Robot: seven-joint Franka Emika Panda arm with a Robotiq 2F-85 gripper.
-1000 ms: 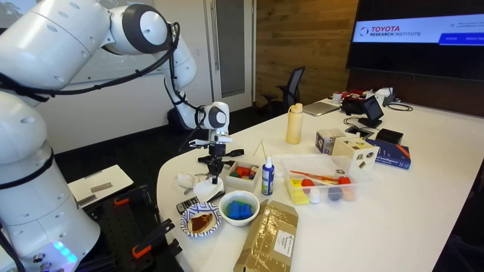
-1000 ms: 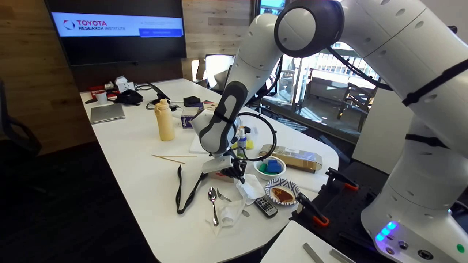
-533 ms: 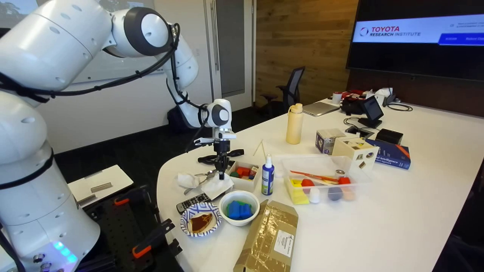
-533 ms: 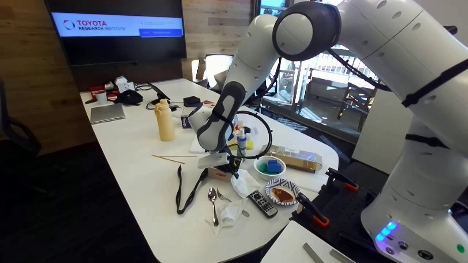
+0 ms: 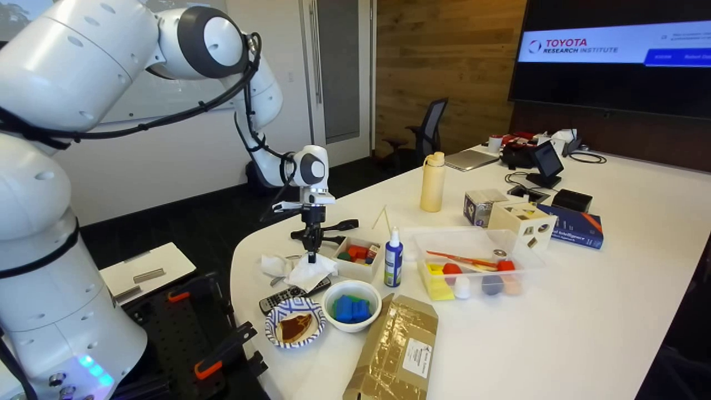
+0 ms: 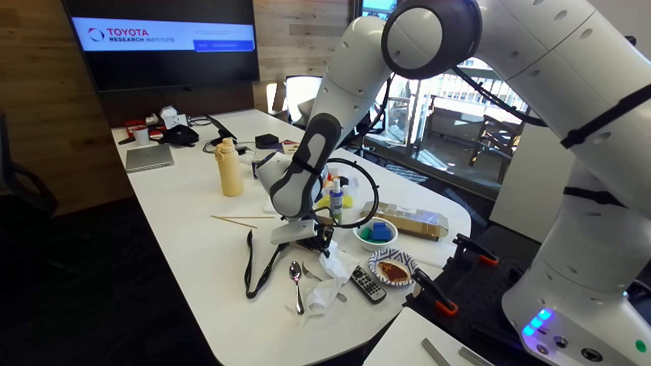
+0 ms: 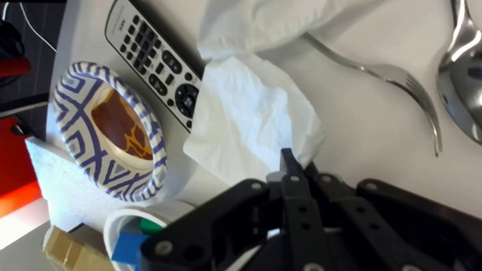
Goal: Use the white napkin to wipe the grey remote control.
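In the wrist view, the gripper (image 7: 299,162) pinches the near right edge of the white napkin (image 7: 248,120), jaws drawn together. From this angle, the napkin hides the near right end of the grey remote control (image 7: 154,64); contact between the two cannot be confirmed. A patterned plate (image 7: 79,141) lies left of the remote control. A fork (image 7: 391,72) and spoon (image 7: 465,75) lie right.

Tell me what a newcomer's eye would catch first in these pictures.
Probably the big white arm, arched over the cluttered table in both exterior views. Next, the black claw pinching a white napkin, which partly hides the remote in the wrist view. Then the lit wall screen beyond the table.
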